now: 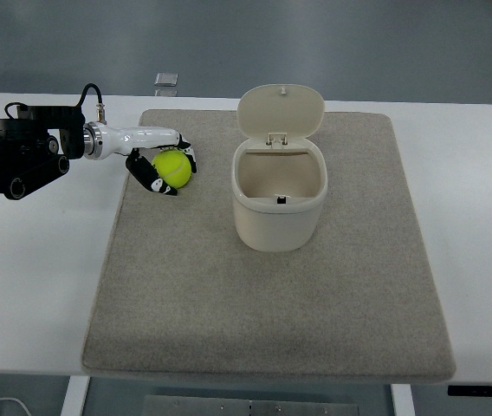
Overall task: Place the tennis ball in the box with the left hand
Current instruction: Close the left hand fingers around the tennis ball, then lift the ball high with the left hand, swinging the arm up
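Closest to me is just bare mat (263, 312), nothing to dodge there. Going up from that, the box (279, 201) sits around the middle of the mat with its lid (281, 110) flipped up at the back, so the mouth is wide open.

The ball (173, 169) is left of the box near the mat's left edge, and my left hand (161, 166) has its fingers curled around it. Looks like a grasp, though I can't tell if the ball is off the mat yet.

How I'd play it: lift straight up first so the ball clears the box rim, then swing right until it's over the opening. Come in from the front or left side, since that upright lid is the thing to bump. Let go only once the ball is centred over the mouth, or it may bounce off the rim.

The forearm comes in level from the left edge, wrist straight, fingers pointing toward the box. No right arm showing.
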